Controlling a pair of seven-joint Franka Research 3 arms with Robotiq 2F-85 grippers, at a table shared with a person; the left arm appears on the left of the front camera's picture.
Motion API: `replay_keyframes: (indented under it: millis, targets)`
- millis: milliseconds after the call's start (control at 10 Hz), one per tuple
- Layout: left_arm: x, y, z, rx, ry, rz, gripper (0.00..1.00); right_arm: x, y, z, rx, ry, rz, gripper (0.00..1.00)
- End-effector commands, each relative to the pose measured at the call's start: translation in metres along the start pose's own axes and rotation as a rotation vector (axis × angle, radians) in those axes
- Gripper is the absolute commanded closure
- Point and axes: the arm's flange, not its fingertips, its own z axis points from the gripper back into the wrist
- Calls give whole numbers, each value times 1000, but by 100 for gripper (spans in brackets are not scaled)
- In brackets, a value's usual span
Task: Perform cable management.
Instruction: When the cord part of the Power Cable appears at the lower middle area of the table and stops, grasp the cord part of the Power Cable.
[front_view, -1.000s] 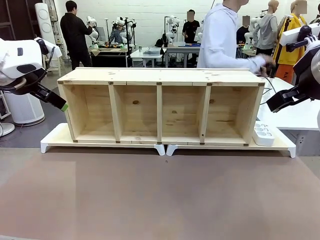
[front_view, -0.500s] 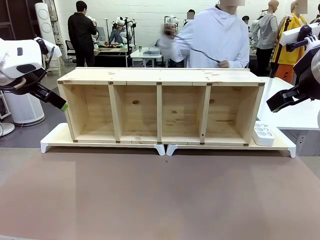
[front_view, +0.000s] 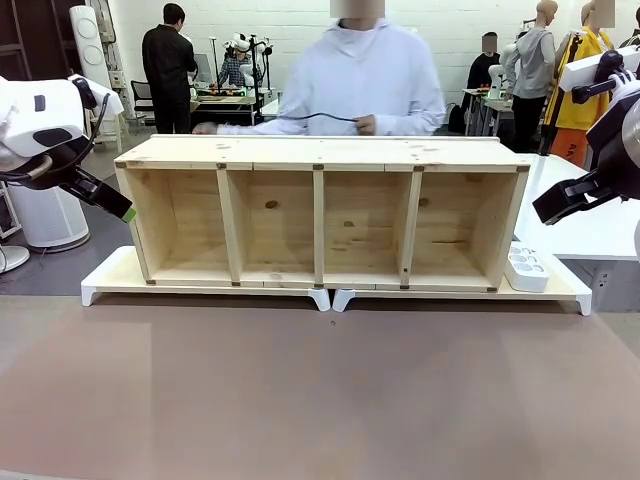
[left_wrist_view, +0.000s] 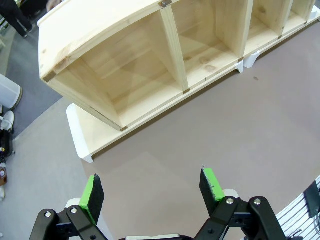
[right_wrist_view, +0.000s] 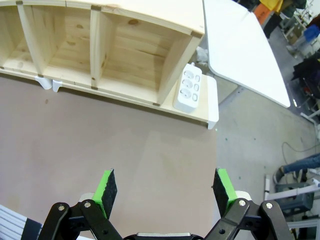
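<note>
Cable (front_view: 315, 116), carried in from the right, now spans the person's hands (front_view: 366, 124) behind the wooden shelf (front_view: 320, 152); left gripper (left_wrist_view: 152, 187), right gripper (right_wrist_view: 165, 192) wide, empty

Pale wooden shelf (front_view: 320, 151), white power strip (front_view: 527, 268), black cable (front_view: 312, 115), brown table (front_view: 320, 390).

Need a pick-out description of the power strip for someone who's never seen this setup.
Find the long wooden shelf with four open compartments. At its right end, just outside the last compartment, the power strip lies on the low base under the shelf. It's a small white block with round sockets, unlike the thin black cable the person holds behind the shelf.
</note>
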Motion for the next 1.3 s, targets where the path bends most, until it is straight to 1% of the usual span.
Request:
replay_keyframes:
  millis: [0,1200]
  targets:
    - [0,0,-1,1,3,-2,0,0,0,0,-3,-2,1,0]
    - [0,0,-1,1,3,-2,0,0,0,0,-3,-2,1,0]
